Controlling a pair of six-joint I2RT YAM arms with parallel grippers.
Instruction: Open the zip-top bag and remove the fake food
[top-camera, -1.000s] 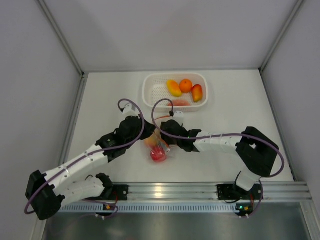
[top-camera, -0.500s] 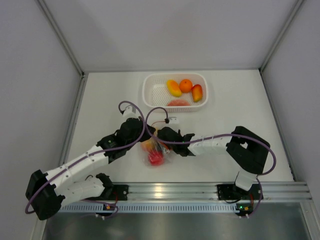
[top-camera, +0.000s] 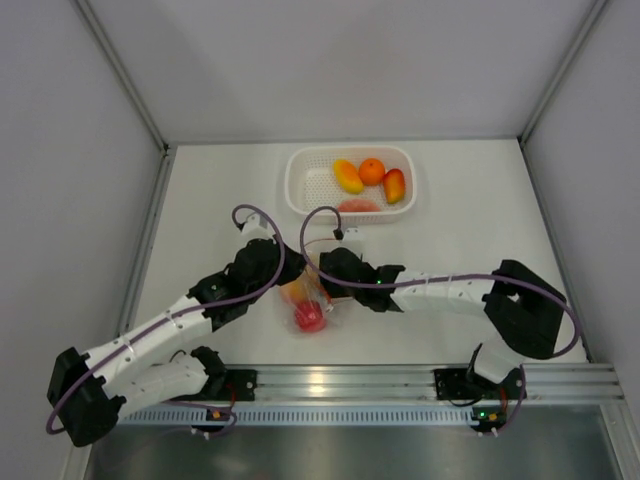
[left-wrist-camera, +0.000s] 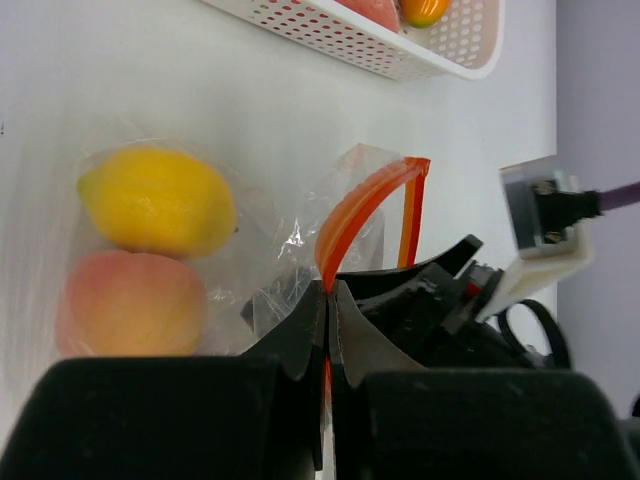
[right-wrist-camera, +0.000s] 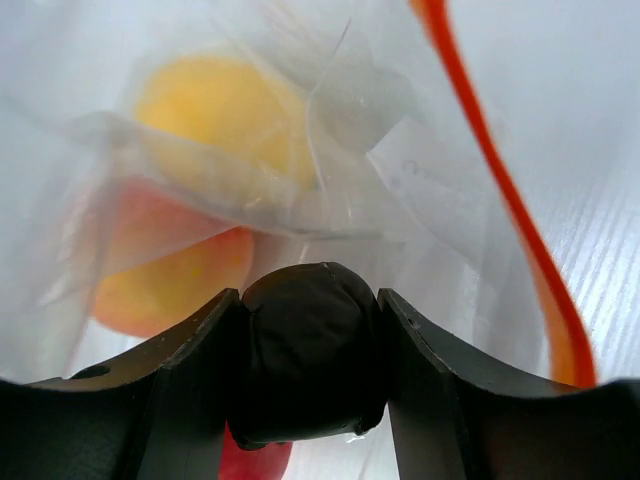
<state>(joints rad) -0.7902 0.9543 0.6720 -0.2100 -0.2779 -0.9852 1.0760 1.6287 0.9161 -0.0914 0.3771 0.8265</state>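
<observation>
Now, both arms meet over the bag, which lies on the table just in front of the basket.

The left gripper is pinched tight on the zip strip. Its fingers are pressed flat together, and the orange band rises out of them in a loop. The strip's two sides stand apart, so the mouth is open.

Through the plastic in the left wrist view, a lemon and a peach sit touching, side by side inside the bag. From above, a red piece shows at the bag's near end.

Over to the right gripper, which is pushed in at the mouth from the opposite side with clear film crumpled all around it. Its two fingers clasp a dark piece, a rounded lump wedged between them and touching both. I cannot tell what kind of fruit it is. Beyond it the yellow and peach shapes blur through the folds, and the strip curves down the right of that view.

In the basket lie four pieces: a mango, an orange just beside it, a red-and-yellow piece, and a pink piece against the near wall.
</observation>
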